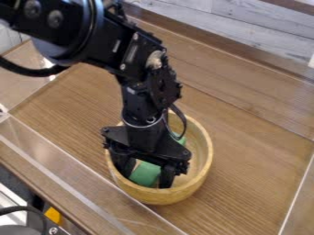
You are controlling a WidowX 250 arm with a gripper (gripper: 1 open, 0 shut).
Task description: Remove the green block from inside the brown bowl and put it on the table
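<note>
The green block (146,173) lies inside the brown wooden bowl (196,174), its near end showing toward the bowl's near side and a green patch, probably its far end, showing toward the opposite side; the middle is hidden. Over it, within the bowl's rim, is the black tool (147,175), its jaws released and spread, with one finger to each side of the block's near end. That placing looks meant to let the fingers close across the narrow width, where a small bar should be easiest to pinch; whether they touch it already, I cannot tell. The black arm (113,44) reaches in from beyond the bowl and above it, presumably so the fingers can clear the thick rim. Around the bowl spreads the wood-grain desk (254,165), which bears it and should steady it if a finger brushes its wall. Closing squarely, then lifting above the rim before moving outward, seems the next need.
</note>
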